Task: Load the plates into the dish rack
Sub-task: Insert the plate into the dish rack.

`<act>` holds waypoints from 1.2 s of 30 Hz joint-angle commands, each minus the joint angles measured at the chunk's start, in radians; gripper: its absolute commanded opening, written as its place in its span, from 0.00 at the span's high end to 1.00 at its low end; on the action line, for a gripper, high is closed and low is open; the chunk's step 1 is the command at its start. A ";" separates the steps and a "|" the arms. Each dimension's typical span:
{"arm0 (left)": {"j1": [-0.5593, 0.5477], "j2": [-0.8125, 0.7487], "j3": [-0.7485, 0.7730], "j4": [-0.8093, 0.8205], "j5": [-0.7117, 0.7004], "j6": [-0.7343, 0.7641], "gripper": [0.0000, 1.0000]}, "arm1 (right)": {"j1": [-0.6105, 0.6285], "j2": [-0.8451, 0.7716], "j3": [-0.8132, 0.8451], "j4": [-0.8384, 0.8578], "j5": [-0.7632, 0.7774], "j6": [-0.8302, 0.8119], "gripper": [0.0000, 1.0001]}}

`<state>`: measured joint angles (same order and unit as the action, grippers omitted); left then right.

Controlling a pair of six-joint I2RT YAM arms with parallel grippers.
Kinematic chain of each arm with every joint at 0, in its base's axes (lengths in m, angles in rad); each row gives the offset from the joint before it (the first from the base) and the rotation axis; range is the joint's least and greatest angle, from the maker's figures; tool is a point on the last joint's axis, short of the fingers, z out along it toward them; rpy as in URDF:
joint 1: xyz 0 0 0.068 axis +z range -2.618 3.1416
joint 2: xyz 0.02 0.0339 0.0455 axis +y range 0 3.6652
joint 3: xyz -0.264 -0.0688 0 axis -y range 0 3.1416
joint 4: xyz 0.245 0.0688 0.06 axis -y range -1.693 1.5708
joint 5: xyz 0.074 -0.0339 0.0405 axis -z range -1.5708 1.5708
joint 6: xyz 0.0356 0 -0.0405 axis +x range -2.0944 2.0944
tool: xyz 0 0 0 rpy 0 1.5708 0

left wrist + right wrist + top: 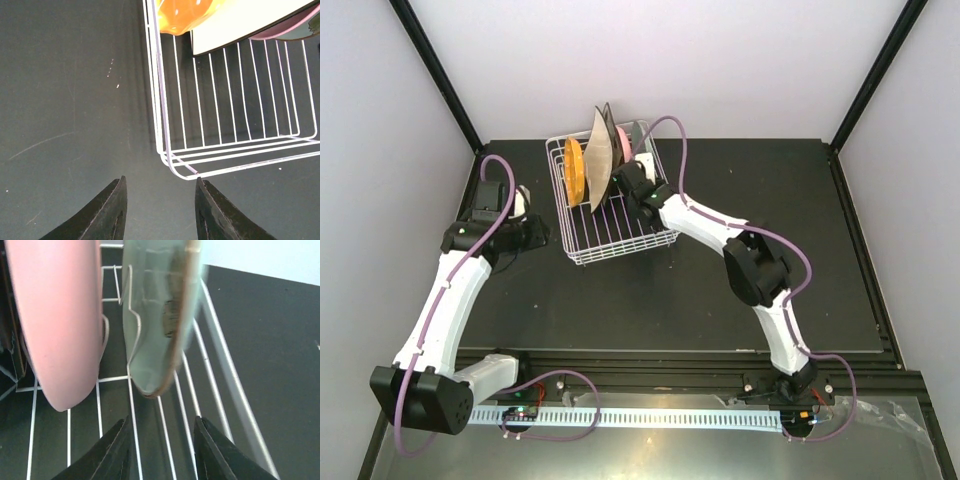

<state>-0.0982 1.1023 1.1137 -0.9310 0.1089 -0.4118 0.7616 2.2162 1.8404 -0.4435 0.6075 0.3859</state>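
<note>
The white wire dish rack (620,250) stands at the back of the table with several plates on edge in it. From the top I see the orange plate (575,170) and a cream square plate (600,160). In the right wrist view the pink plate (60,320) and the pale green plate (160,315) stand between the tines. My right gripper (162,427) is open just below the green plate's rim, holding nothing. My left gripper (160,182) is open and empty over the mat at the rack's corner (167,157), with the orange plate (185,15) beyond.
The black mat (770,270) spreads right of and in front of the rack. My right arm (720,225) reaches into the rack from the right. Dark frame posts (440,70) rise at the back corners.
</note>
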 commanded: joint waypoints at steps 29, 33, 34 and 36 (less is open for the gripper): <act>0.185 0.422 0.117 0.240 -0.037 0.014 0.89 | -0.466 -0.268 -0.201 -0.275 -0.765 0.161 0.99; 0.197 0.600 0.248 0.278 0.032 0.023 0.98 | -0.471 -0.162 -0.174 -0.242 -0.901 0.177 0.99; 0.198 0.638 0.271 0.292 0.043 0.023 0.98 | -0.470 -0.150 -0.180 -0.228 -0.920 0.183 0.99; 0.196 0.713 0.321 0.308 0.076 0.022 0.98 | -0.469 -0.129 -0.196 -0.201 -0.932 0.196 0.99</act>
<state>0.1005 1.7096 1.3319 -0.6941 0.1062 -0.4000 0.2955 2.0514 1.6524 -0.6708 -0.1928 0.5697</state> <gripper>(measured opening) 0.023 0.014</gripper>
